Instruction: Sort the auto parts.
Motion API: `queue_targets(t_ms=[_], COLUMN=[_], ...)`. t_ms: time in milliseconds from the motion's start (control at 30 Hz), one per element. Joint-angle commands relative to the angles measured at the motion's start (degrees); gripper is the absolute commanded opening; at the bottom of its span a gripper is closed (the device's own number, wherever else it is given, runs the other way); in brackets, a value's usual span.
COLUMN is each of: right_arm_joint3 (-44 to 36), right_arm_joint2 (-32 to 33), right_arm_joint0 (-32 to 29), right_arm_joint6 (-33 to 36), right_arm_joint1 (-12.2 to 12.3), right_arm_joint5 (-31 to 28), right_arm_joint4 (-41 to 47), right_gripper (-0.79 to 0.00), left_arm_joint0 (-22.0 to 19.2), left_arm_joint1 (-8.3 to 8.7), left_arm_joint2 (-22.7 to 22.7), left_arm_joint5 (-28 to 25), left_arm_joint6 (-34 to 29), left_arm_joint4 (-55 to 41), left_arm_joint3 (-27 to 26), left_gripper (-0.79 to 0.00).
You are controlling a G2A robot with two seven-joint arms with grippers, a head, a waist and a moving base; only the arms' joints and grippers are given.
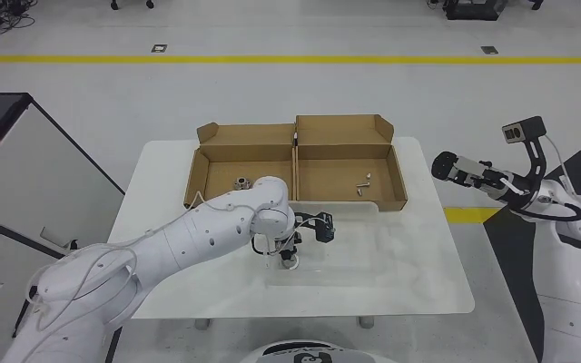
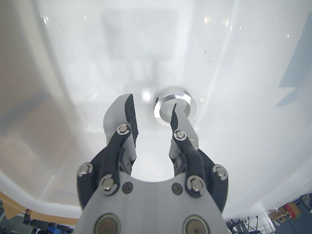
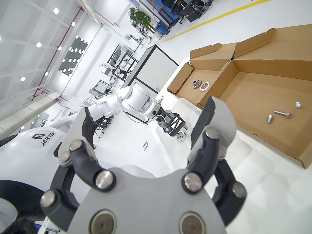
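Observation:
A silver metal ring (image 2: 179, 93) lies on the floor of the white tray (image 2: 146, 37) in the middle of the table. My left gripper (image 2: 152, 101) is open right over it: one finger reaches into the ring's bore, the other stands outside its wall. In the right wrist view the left gripper (image 3: 175, 125) stands just above the ring (image 3: 181, 138). In the top view the left gripper (image 1: 288, 252) points down into the tray (image 1: 381, 209). My right gripper (image 3: 148, 107) is open and holds nothing. In the top view the right gripper (image 1: 443, 166) hangs off the table's right side.
Two open cardboard boxes stand side by side at the back of the table. The left box (image 1: 209, 168) holds a flange (image 3: 196, 83) and a flat ring (image 3: 205, 85). The right box (image 1: 336, 172) holds a bolt (image 3: 282, 114) and two small screws.

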Motion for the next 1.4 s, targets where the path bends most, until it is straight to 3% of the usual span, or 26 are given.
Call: queue_targets(t_ms=[0,933,1367], right_arm_joint3=[0.0,0.0,0.0], right_arm_joint2=[0.0,0.0,0.0], right_arm_joint0=[0.0,0.0,0.0], right_arm_joint6=[0.0,0.0,0.0], right_arm_joint1=[0.0,0.0,0.0], right_arm_joint5=[0.0,0.0,0.0], right_arm_joint4=[0.0,0.0,0.0], right_gripper=[0.0,0.0,0.0], left_arm_joint0=[0.0,0.5,0.6], left_arm_joint1=[-0.14,-2.19,-1.71], left_arm_joint2=[0.2,0.2,-0.1], left_arm_joint5=[0.1,-1.6,-0.6], left_arm_joint6=[-0.1,1.6,0.6], left_arm_joint4=[0.1,0.0,0.3], left_arm_joint3=[0.2,2.8,2.3], left_gripper=[-0.44,-0.505,-0.502])
